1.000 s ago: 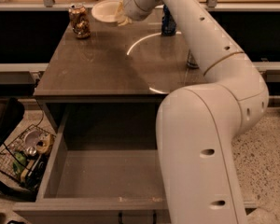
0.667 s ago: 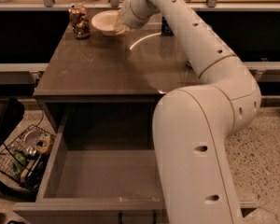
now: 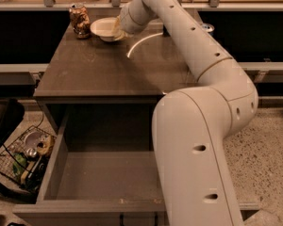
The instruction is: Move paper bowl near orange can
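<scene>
Brown-grey table (image 3: 99, 69) fills the middle of the view, with speckled floor (image 3: 269, 164) to the right. We count one paper bowl (image 3: 103, 28), one orange can (image 3: 79, 20), one white arm (image 3: 193, 46), one open drawer (image 3: 104, 178) and one wire basket (image 3: 4, 169).

A second ago the bowl was held higher, with a clear gap between it and the can, and a dark blue can showed beside the arm. Now the bowl lies at the table's far left, just beside the orange can and to its right, and the arm hides the blue can.

At the bowl's right edge, the gripper (image 3: 117, 28) is opening its fingers to let go of the rim.

Under the table, the drawer stands pulled out and shows its grey bottom. On the floor at the left, the basket holds a jumble of small things, one round and metallic, one green.
</scene>
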Motion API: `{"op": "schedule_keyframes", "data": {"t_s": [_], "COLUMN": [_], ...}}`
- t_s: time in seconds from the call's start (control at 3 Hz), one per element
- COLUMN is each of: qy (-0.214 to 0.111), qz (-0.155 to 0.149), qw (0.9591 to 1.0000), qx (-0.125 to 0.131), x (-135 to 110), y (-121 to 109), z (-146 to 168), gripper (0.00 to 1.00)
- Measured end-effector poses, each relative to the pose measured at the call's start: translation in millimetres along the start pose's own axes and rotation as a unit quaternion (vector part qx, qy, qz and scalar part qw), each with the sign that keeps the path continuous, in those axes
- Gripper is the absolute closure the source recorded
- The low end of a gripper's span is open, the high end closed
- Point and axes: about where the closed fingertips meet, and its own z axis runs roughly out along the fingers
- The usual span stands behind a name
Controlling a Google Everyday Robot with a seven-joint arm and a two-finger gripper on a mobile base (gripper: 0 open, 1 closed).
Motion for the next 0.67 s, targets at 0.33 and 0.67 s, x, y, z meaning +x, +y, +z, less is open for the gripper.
{"op": "schedule_keyframes", "data": {"t_s": [0.33,0.67], "qy": [-0.001,-0.003], "qz": [0.0,0.0], "qw": [1.0,1.0], "qx": [-0.003,-0.005], "x": [-1.1,-2.1], "y": [1.8,3.6], "z": [4.2,8.3], "gripper": [0.59,0.36]}}
